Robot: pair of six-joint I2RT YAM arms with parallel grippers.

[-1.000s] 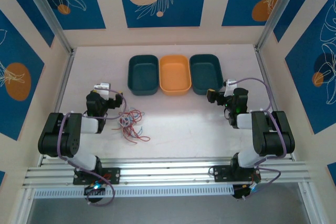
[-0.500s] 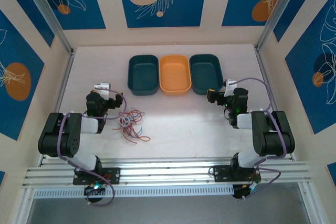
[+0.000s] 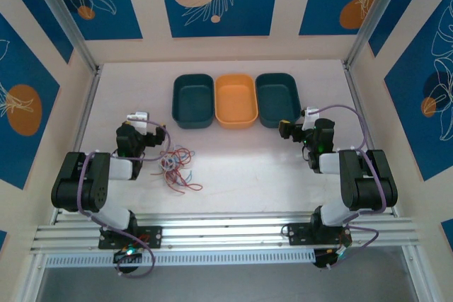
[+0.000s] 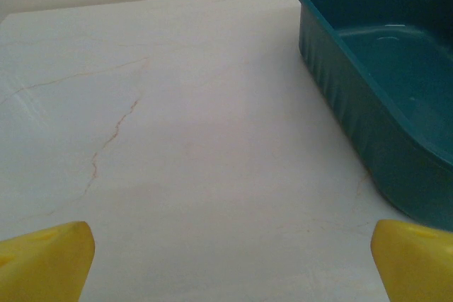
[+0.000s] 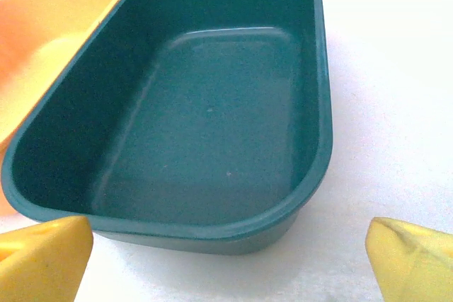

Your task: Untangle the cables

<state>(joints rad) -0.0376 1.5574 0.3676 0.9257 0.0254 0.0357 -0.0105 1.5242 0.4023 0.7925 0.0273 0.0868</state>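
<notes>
Cables (image 3: pixel 177 167), thin red, blue and white ones, lay in one loose knot on the table (image 3: pixel 248 160), close to the left arm and nearer the arms' bases than the three trays. By the look of it the task had not begun: the strands crossed and looped over one another in a single heap, with one red end trailing toward the near edge, and no cable had been pulled apart from the rest. All of the sorting was left to do. The left gripper (image 4: pixel 228 263) stood wide open with nothing between its yellow fingertips, hovering over bare table just beside the heap and facing the back wall. The right gripper (image 5: pixel 230 259) was likewise spread wide and empty, well apart from the cables on the far side of the table. Along the back stood a row of three trays touching side by side: a dark green tray (image 3: pixel 193 100) on the left, an orange tray (image 3: pixel 236 100) in the middle and a second green tray (image 3: pixel 277 99) on the right. All three were empty; the right wrist view looked straight into the second green one and showed only its bare floor.
</notes>
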